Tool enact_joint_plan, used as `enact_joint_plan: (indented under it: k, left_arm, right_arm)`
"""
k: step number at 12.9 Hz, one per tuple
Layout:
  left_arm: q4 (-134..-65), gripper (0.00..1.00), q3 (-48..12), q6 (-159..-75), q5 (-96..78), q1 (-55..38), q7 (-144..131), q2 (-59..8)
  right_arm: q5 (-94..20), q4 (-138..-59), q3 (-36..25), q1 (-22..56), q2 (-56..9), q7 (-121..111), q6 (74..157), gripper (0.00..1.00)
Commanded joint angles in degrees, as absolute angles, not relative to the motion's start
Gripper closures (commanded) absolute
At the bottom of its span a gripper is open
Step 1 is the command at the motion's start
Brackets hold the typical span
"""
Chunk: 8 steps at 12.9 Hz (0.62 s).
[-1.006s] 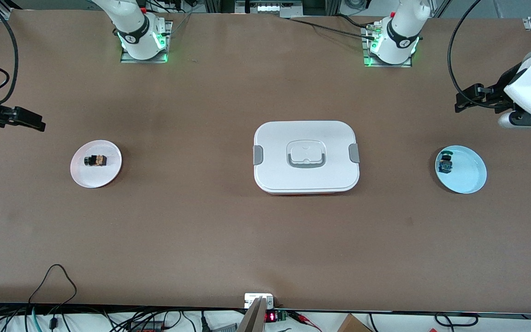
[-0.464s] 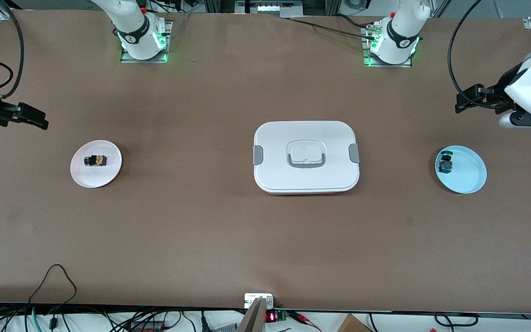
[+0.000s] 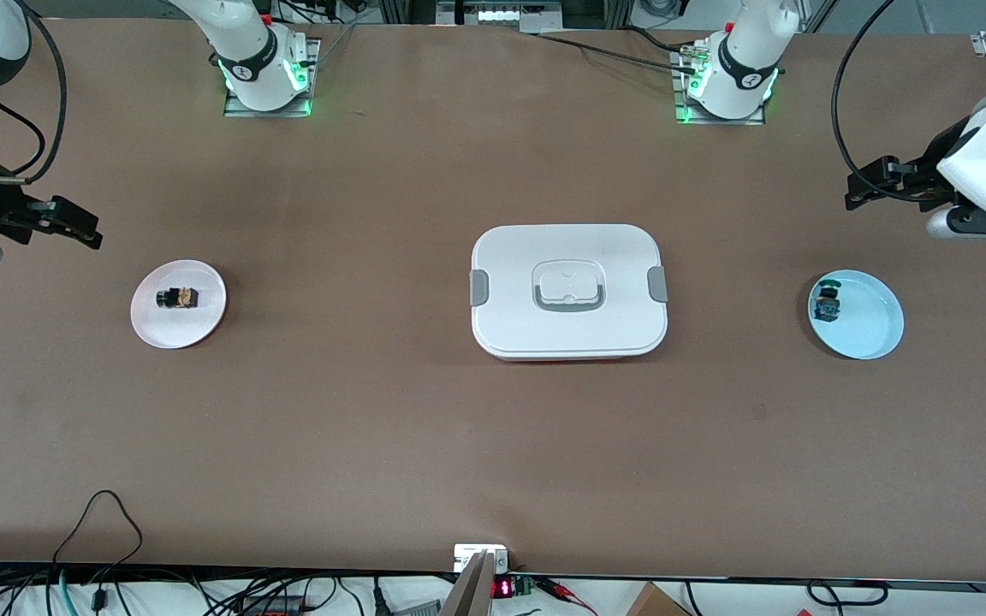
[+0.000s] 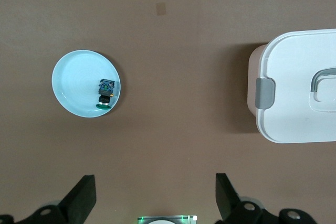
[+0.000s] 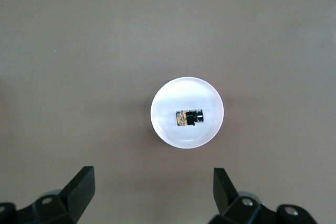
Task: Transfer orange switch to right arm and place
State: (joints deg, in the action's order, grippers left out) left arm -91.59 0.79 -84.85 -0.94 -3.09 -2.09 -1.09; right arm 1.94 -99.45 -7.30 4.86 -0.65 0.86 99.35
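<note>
Since the earlier frame only the right gripper (image 3: pixel 74 224) has shifted, drifting toward the pink dish (image 3: pixel 202 329); it hangs at that dish's ten o'clock with fingers spread, empty. On the dish lies the orange switch (image 3: pixel 177 298), nine o'clock of the white lidded box (image 3: pixel 569 291). Waiting, the left gripper (image 3: pixel 874 181) hangs apart-fingered at twelve o'clock of the blue dish (image 3: pixel 874 334).

The whole table (image 3: pixel 373 445) is taken in from high across it, facing the robots' bases. Each wrist view is aimed straight down from well above: the pink plate (image 5: pixel 187 113) below the right gripper, the blue plate (image 4: pixel 79 85) and white box (image 4: pixel 299 87) below the left; all are shared with the front view
</note>
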Motion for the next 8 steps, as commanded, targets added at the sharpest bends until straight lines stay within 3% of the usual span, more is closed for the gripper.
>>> enact_joint_plan:
  k: [1, 8]
  left_arm:
    - [-91.8, 0.00, 1.1, -85.3, -1.3, -3.2, -1.3, -0.7]
    - [-91.8, 0.00, 1.1, -85.3, -1.3, -3.2, -1.3, -0.7]
  right_arm:
    - [1.8, -100.7, -8.1, 5.5, 3.0, -0.4, 96.0, 0.00]
    - [1.8, -97.7, -7.5, 6.1, 3.3, -0.4, 94.2, 0.00]
